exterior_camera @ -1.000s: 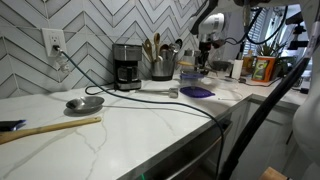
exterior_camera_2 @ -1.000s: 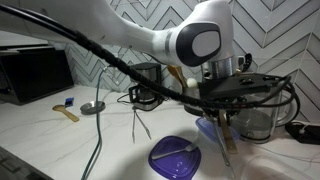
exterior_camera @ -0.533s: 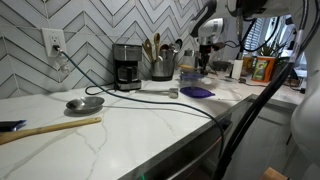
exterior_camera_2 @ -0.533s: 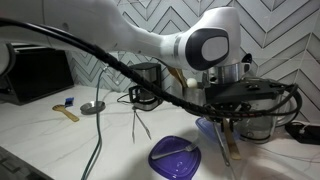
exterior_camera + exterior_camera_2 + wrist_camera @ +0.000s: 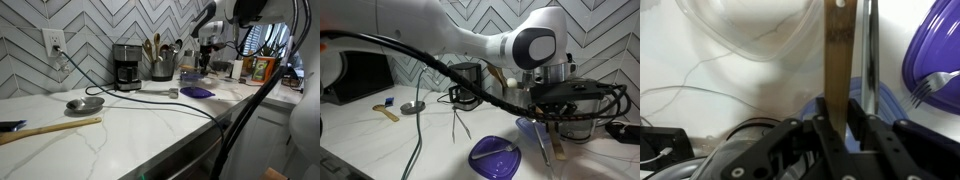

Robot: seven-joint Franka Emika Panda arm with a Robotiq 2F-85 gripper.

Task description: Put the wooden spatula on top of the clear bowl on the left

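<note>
Legible text, labels, brands, numbers, signs: none in any view.
- Coffee maker (image 5: 126, 65), on the bench: dark front, any brand mark too small to read.
- Orange-and-green package (image 5: 262, 68), far end of the bench: printed face visible in an exterior view, lettering blurred beyond reading.
- Wooden spatula (image 5: 837, 60), wrist view: plain wood grain, no stamp or mark discernible.

coffee maker (image 5: 126, 66), purple plate (image 5: 496, 158), metal bowl (image 5: 84, 103)

Tight spot: purple plate (image 5: 492, 158), glass jar (image 5: 578, 120) closely flank clear bowl (image 5: 527, 127).
</note>
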